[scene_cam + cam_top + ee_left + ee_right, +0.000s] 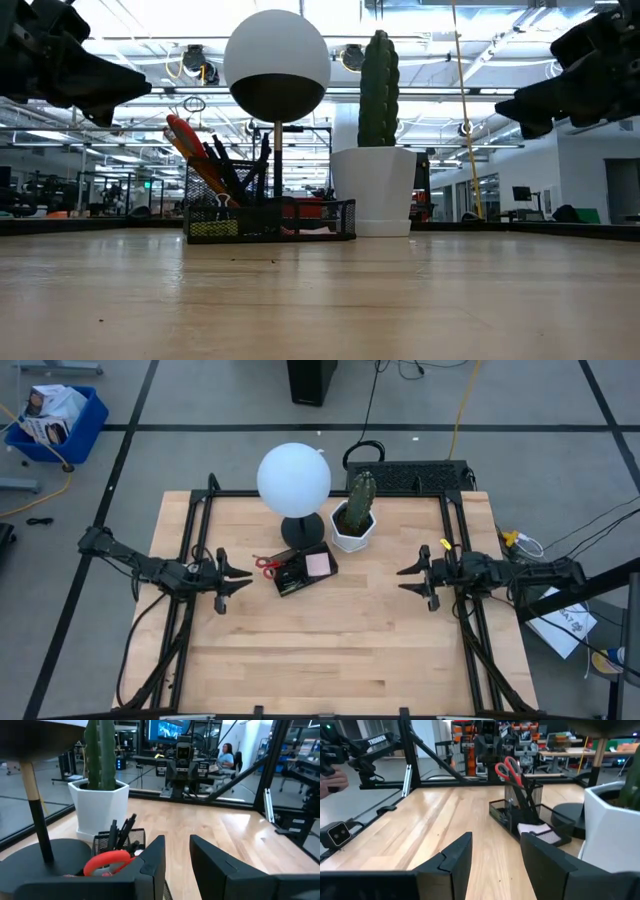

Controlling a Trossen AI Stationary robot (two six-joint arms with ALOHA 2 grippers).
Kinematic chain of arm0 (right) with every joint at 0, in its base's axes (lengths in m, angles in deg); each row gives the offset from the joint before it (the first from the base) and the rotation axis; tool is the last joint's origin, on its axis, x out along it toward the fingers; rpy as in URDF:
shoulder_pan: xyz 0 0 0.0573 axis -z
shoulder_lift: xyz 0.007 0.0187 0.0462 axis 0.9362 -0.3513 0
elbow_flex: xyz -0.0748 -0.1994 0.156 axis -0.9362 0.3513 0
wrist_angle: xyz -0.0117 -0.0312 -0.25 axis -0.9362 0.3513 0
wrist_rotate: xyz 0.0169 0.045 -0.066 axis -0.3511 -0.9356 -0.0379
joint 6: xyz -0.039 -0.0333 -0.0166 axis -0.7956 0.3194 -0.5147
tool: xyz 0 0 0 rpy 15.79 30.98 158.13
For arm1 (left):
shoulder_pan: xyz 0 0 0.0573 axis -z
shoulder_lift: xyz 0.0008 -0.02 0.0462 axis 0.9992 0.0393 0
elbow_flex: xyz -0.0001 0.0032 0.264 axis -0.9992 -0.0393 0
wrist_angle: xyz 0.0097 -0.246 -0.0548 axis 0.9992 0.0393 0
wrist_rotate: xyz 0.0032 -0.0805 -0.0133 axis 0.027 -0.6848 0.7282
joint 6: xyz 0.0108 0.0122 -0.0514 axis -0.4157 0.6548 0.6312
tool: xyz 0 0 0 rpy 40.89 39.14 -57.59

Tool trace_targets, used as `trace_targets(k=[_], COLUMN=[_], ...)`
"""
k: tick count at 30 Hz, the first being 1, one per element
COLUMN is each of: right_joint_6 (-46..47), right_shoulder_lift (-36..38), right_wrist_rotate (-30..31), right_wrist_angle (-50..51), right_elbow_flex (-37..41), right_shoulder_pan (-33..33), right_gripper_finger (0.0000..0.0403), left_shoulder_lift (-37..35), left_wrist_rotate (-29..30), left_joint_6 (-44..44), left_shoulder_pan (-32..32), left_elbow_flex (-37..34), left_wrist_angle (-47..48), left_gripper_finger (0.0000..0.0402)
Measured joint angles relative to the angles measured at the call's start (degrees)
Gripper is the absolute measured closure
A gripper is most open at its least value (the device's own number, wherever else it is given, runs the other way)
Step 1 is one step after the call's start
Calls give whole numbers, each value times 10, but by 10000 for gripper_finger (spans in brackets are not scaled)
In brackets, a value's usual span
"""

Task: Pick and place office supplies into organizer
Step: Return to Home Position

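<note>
The black mesh organizer (300,572) stands on the table just in front of the lamp base. In it the red-handled scissors (511,769) and dark pens (232,160) stand upright in the cup section, and the pink sticky-note pad (318,564) lies in the tray section. My left gripper (243,580) hovers open at the organizer's left, pointing toward it. In its wrist view the left gripper (177,847) has the scissors (106,862) close ahead. My right gripper (400,580) hovers open well to the organizer's right, facing it, and its wrist view (495,845) shows the organizer (530,820) farther ahead.
The lamp with a white globe (294,478) and black round base (302,530) stands behind the organizer. The white hexagonal cactus pot (353,525) stands to its right. Black frame rails (455,540) run along both table sides. Bare wood lies toward the near edge. A person's hand (332,780) shows beyond the table.
</note>
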Motion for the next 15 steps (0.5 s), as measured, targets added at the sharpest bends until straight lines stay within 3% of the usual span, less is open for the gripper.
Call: trace_targets(k=[15], right_joint_6=[11], right_shoulder_lift=[-16], right_wrist_rotate=[-1], right_wrist_angle=[-5], right_elbow_flex=[1], right_shoulder_pan=[0], right_gripper_finger=[239], left_shoulder_lift=[2], left_wrist_rotate=[0], left_joint_6=[-7], left_shoulder_pan=[0], left_elbow_flex=[0], left_wrist_angle=[5], left_gripper_finger=[309])
